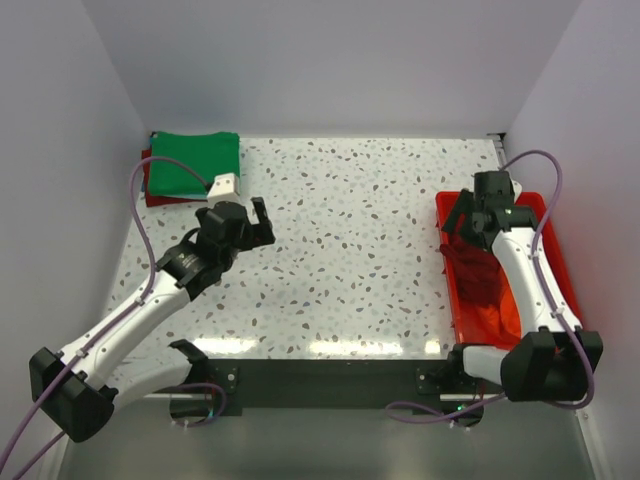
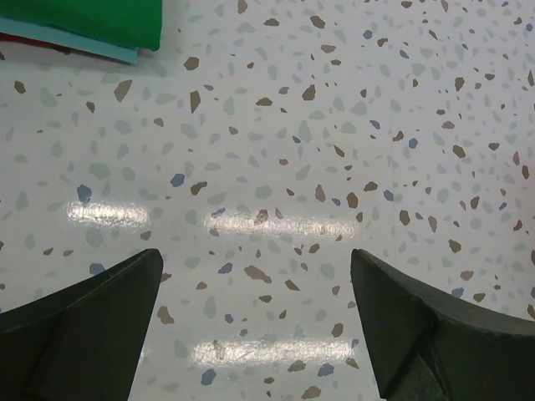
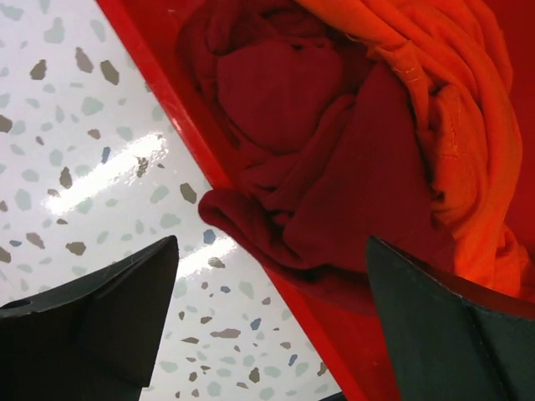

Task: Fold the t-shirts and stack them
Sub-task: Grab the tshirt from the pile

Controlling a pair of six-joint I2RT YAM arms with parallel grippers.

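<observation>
Left hand (image 1: 262,222) is held wide and empty over bare tabletop (image 1: 360,260), near the stack. Right hand (image 3: 272,246) is spread wide too, with nothing gripped, and is poised over the left wall of the red tub (image 1: 452,290). Three shirts are judged done: green t-shirt (image 1: 195,160) is folded and laid on folded light blue and dark red t-shirts (image 1: 150,190) at the far left corner. Left to do: crumpled dark red t-shirt (image 3: 276,92) and orange t-shirt (image 3: 451,109) are bunched in the tub, unfolded. Roughly half is judged complete; whether more is buried underneath cannot be told.
</observation>
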